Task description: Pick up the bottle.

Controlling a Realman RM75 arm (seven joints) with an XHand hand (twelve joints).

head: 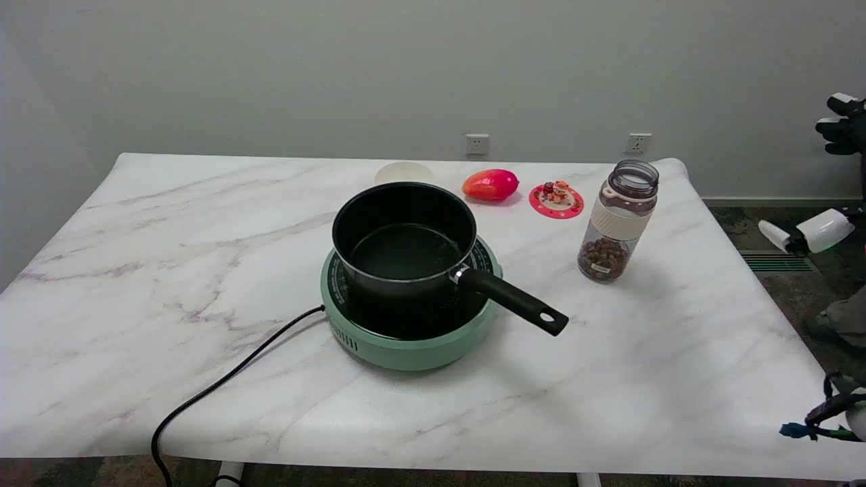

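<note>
On my screen, a black power cord (223,382) runs from the table's (135,270) near left edge up to a green induction cooker (406,348) at the centre. A black saucepan (404,237) sits on it, its handle (517,302) pointing near-right. Behind the pan I see the rim of a pale bowl (404,172), then a red-orange fruit (490,184) and a pink coaster (556,201) carrying a small figure, all toward the far edge.

The bottle (619,223) stands on the table right of the pan, just near and right of the coaster. It is clear, with a cream band around its middle, dark brown pieces filling its lower part, and no cap on its wide mouth. Its long axis is upright, mouth pointing up.

At the far right edge my right hand (842,125) hangs in the air, well apart from the bottle. It is partly cut off, but it is open.
</note>
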